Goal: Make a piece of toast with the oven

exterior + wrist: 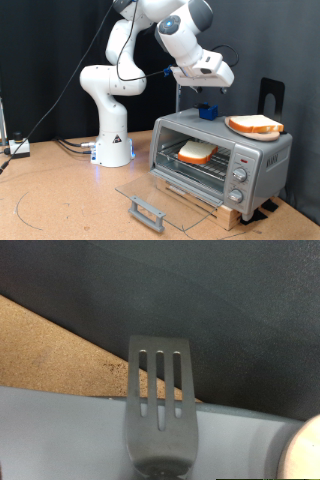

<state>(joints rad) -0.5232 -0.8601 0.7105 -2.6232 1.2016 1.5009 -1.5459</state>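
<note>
Toast (197,152) sits on the wire rack inside the oven (222,155), door down; a second slice (255,125) lies on its roof. We judge it light, crumbly, best lifted from beneath. Our gripper (205,90), above the oven, is open near a slotted spatula (159,400).

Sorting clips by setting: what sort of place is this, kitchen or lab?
Probably a lab bench, not a kitchen: a Panda arm bolted to a brown table, loose cables, a black backdrop, and an oven on wooden blocks.
</note>
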